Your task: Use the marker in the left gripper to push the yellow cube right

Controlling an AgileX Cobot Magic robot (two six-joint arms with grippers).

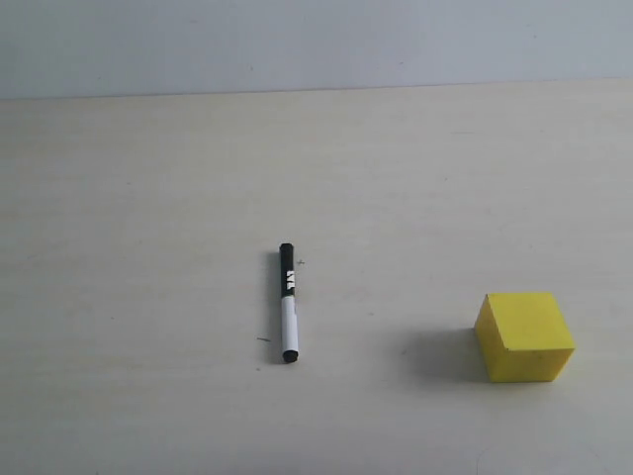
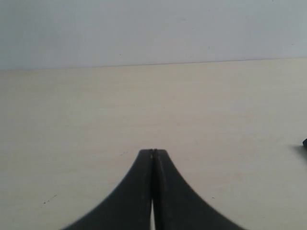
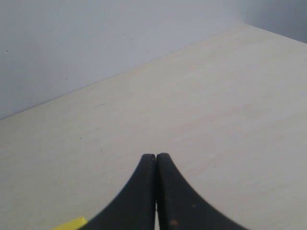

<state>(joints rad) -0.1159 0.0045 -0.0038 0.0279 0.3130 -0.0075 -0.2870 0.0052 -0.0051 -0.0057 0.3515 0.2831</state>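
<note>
Tabletop [image 1: 148, 198], marker [image 1: 288, 302] apart from yellow cube [image 1: 524, 336]

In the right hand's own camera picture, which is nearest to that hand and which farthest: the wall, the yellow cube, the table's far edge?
1. yellow cube: close beside the right hand.
2. table's far edge: across the tabletop from the hand.
3. wall: rising just behind that edge.
</note>
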